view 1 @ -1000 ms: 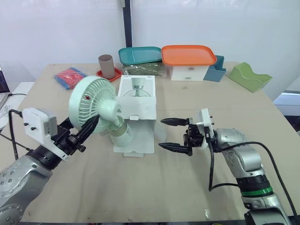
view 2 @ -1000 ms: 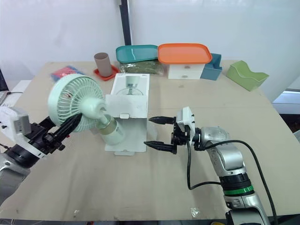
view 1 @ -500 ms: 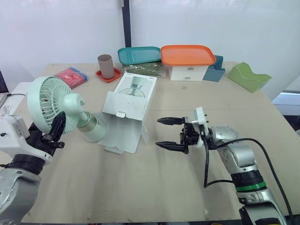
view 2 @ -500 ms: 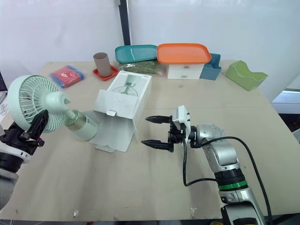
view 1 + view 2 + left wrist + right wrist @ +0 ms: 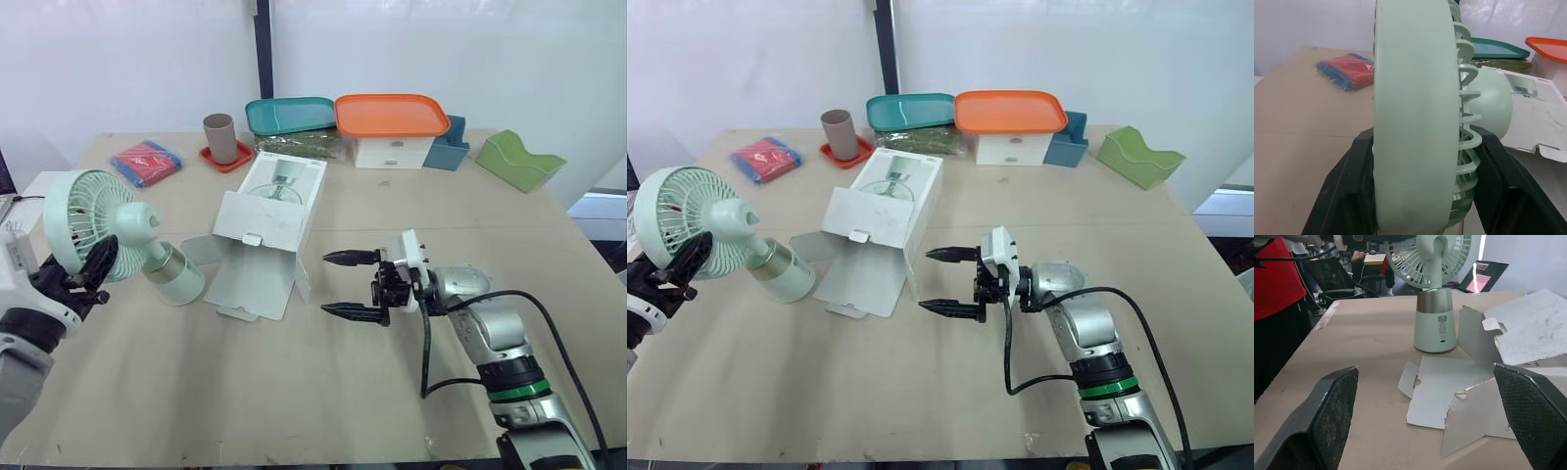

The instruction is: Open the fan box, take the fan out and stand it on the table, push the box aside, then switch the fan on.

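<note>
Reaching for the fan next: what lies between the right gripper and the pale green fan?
The open flaps of the white cardboard fan box lie between the right gripper and the pale green fan, as the right wrist view shows.

Smooth matt plastic fan (image 5: pixel 83 215); matt cardboard box (image 5: pixel 279 201); bare wood table (image 5: pixel 245 392)

Pictured on 1 table (image 5: pixel 294 392) | 1 fan (image 5: pixel 98 230) | 1 fan box (image 5: pixel 276 201) | 1 cup (image 5: pixel 221 137) | 1 red saucer (image 5: pixel 235 160) | 1 teal tray (image 5: pixel 292 114) | 1 orange-lidded container (image 5: pixel 392 132) | 1 blue holder (image 5: pixel 451 147) | 1 green holder (image 5: pixel 522 160) | 1 red-and-blue packet (image 5: pixel 147 162) | 1 bag of greens (image 5: pixel 299 146) | 2 grippers: left gripper (image 5: pixel 86 272), right gripper (image 5: pixel 328 284)
</note>
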Robot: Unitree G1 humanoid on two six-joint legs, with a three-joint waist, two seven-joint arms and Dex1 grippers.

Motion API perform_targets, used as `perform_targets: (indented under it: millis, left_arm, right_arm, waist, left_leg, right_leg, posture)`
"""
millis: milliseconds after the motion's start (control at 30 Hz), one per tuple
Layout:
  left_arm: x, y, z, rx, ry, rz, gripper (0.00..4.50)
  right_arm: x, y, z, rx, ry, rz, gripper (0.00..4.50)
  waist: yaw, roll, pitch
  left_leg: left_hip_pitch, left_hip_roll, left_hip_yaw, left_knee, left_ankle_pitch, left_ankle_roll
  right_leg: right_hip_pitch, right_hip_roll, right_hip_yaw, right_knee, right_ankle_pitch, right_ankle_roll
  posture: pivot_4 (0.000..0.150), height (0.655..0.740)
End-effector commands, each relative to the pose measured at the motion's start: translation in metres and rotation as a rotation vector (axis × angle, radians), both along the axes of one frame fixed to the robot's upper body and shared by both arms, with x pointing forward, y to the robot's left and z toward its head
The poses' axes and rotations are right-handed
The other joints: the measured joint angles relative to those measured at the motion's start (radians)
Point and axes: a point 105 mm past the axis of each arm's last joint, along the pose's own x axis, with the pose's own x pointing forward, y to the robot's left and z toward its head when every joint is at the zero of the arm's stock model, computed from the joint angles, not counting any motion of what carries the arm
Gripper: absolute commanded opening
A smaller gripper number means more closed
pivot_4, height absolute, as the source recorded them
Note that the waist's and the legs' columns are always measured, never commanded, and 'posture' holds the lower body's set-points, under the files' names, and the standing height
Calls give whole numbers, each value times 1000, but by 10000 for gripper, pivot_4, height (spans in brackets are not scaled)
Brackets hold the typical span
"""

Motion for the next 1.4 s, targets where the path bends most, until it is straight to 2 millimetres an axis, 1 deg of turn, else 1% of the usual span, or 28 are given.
perform_targets:
  millis: [33,233,300,500,600,733,767,800,833,900,933,967,1133,1300,1400]
  left_arm:
    - [0,7,18,52,-60,13,19575]
    - [5,12,24,91,-67,14,19575]
    - [7,11,24,97,-62,0,19575]
    - [13,8,14,110,-15,-18,19575]
    - [16,14,5,97,12,-1,19575]
    - [20,12,-9,74,45,-14,19575]
    - [21,11,-10,64,42,-16,29544]
    - [21,10,-11,62,39,-18,29679]
    - [21,9,-11,65,36,-19,33670]
    - [22,9,-10,75,31,-21,39211]
    - [22,9,-10,76,29,-21,44079]
    - [22,9,-10,77,28,-20,44631]
    - [23,14,-5,90,10,-11,44631]
    - [25,13,-1,117,-13,-30,44631]
    - [26,9,4,136,-32,-59,44631]
  right_arm:
    - [0,0,7,16,-37,1,45000]
    - [-1,0,8,17,-42,-5,45000]
    - [-1,1,8,17,-44,-6,45000]
    - [-3,2,8,18,-48,-10,45000]
    - [-4,2,8,18,-50,-12,45000]
    - [-5,4,9,17,-52,-11,45000]
    - [-5,4,9,17,-52,-12,45000]
    - [-6,4,9,16,-53,-13,45000]
    - [-6,4,9,15,-53,-14,45000]
    - [-6,3,9,12,-53,-17,45000]
    - [-6,2,9,11,-53,-20,45000]
    - [-6,1,8,10,-53,-22,45000]
    - [-5,-1,6,7,-51,-28,45000]
    - [-4,0,6,6,-51,-26,45000]
    - [-4,0,5,2,-51,-25,45000]
  waist:
    - [0,0,0]
    - [0,0,0]
    - [0,0,0]
    - [0,0,0]
    - [0,0,0]
    - [0,1,-1]
    - [0,2,-1]
    - [0,3,-2]
    - [0,4,-2]
    - [0,2,-1]
    - [-1,1,0]
    - [-1,1,0]
    - [-1,1,0]
    - [-1,1,0]
    - [-1,1,0]
  left_leg:
    - [0,0,0,0,0,0]
    - [0,0,0,0,0,0]
    - [0,0,0,0,0,0]
    - [0,0,0,0,0,0]
    - [0,0,0,0,0,-1]
    - [1,0,0,0,0,-1]
    - [2,0,0,0,0,-1]
    - [2,0,0,0,0,-1]
    - [2,0,0,0,0,-1]
    - [2,0,0,0,0,-1]
    - [2,1,0,0,0,-1]
    - [1,1,0,0,0,-1]
    - [1,1,0,0,-1,-3]
    - [1,1,0,0,-1,-3]
    - [1,1,0,0,-1,-3]
  right_leg:
    - [0,0,0,0,0,0]
    - [0,0,0,0,0,0]
    - [0,0,0,0,0,0]
    - [0,0,0,0,0,0]
    - [0,0,0,0,0,0]
    - [1,0,0,0,0,0]
    - [1,0,0,0,0,0]
    - [1,0,0,0,0,0]
    - [1,0,0,0,0,0]
    - [1,0,0,0,0,0]
    - [1,1,0,0,0,0]
    - [0,1,0,0,0,0]
    - [0,0,0,0,0,0]
    - [0,0,0,0,0,0]
    - [0,0,0,0,0,0]
  posture:
    - [1500,7400]
    - [1500,7400]
    - [1500,7400]
    - [1500,7400]
    - [1500,7400]
    - [1500,7400]
    - [1500,7400]
    - [1500,7400]
    - [1500,7400]
    - [1500,7400]
    - [1500,7400]
    - [1500,7400]
    - [1500,7400]
    - [1500,7400]
    - [1500,7400]
